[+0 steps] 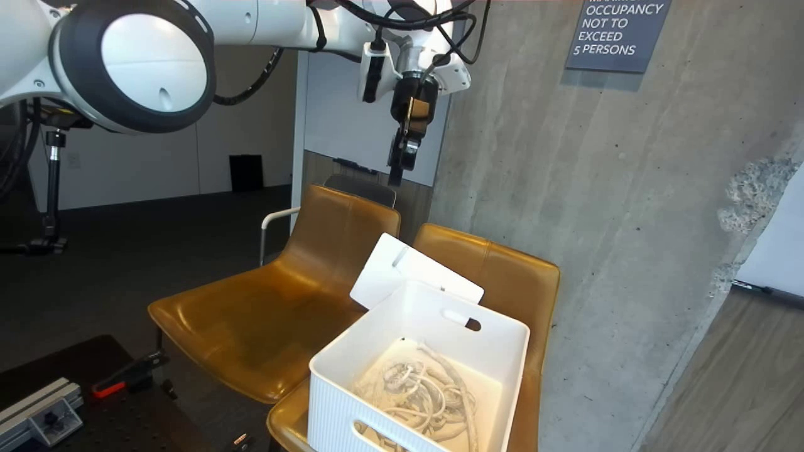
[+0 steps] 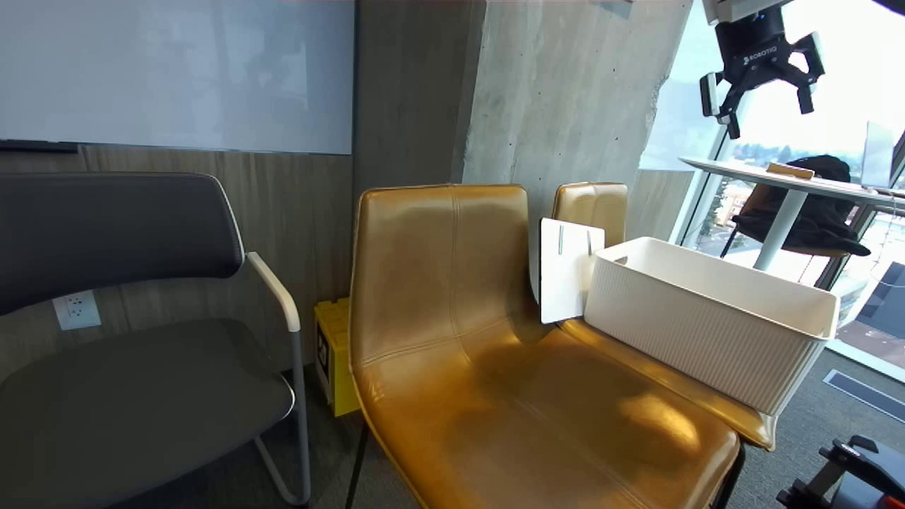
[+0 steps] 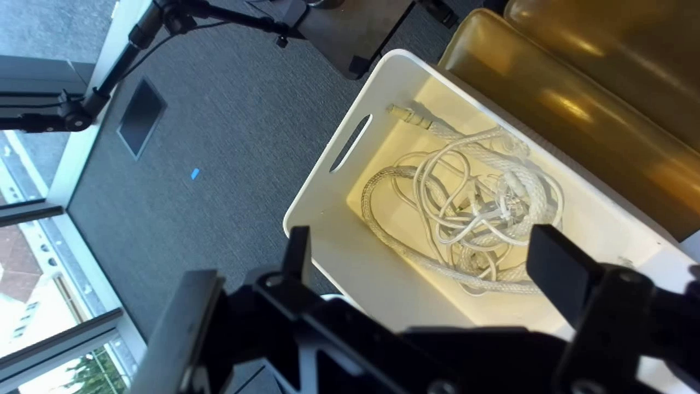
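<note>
My gripper (image 2: 771, 120) hangs in the air with its fingers spread wide and nothing between them. In an exterior view the same gripper (image 1: 397, 172) is seen edge-on, high above the chairs. Below it stands a white ribbed bin (image 2: 693, 325) with an oval handle hole, resting on a tan chair. Looking down in the wrist view, the bin's wall (image 3: 328, 230) runs under the left fingertip. A tangle of pale braided cables and thin cords (image 3: 404, 171) lies on the bin's floor, well below the fingers and untouched. Part of the bin is hidden behind the gripper's body.
A white panel (image 1: 414, 270) leans behind the bin against the chair backs. Beside the bin's chair is another tan chair (image 2: 438, 283). A concrete column (image 1: 628, 188) rises behind them. A dark table with an aluminium profile (image 1: 41, 408) stands low in front.
</note>
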Motion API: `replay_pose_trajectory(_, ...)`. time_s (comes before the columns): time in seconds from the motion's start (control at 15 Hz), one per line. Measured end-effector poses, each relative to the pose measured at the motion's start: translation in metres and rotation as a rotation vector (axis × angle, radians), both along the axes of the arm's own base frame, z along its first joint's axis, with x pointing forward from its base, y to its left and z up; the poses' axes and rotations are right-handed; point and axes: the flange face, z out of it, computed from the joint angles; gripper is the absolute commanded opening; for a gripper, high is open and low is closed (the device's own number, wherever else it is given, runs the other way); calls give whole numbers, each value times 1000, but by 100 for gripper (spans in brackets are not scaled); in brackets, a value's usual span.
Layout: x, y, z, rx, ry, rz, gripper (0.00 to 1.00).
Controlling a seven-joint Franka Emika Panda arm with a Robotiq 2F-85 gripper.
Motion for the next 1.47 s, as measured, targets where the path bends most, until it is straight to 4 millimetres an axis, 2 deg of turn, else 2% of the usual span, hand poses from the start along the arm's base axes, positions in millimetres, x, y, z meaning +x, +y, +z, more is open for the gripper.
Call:
replay_pose_trajectory(0.27,7,1,-22,14,15,-2,100)
replay_pose_trajectory(0.87,8,2,-23,14,15,-1,100)
replay_pose_trajectory(1.07,16,-1,-31,5,-20,6,100)
replay_pose_trajectory(1.2,27,-14,-43,-15,-81,-17,100)
replay_pose_trajectory(1.47,39,-71,-86,-60,-160,-139,100)
